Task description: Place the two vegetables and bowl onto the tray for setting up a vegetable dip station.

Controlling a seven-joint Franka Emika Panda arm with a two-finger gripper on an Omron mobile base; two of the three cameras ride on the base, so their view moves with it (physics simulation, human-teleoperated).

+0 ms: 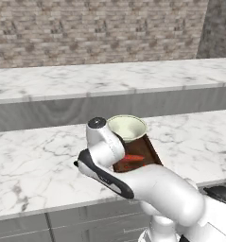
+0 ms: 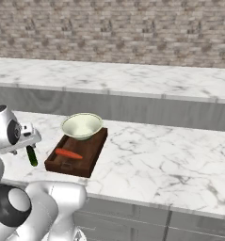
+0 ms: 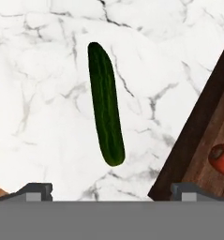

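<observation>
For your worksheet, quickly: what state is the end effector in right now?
End effector: open, holding nothing, above the cucumber on the counter.

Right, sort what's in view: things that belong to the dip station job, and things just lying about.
Job:
- cucumber, on the counter beside the tray
- carrot, on the tray
- bowl, on the tray
- tray
- open gripper

Lying about:
- marble counter
- brick wall

glossy white rounded arm (image 1: 161, 186), dark joint caps, black band along one link, grey finger tips (image 3: 36, 191)
</observation>
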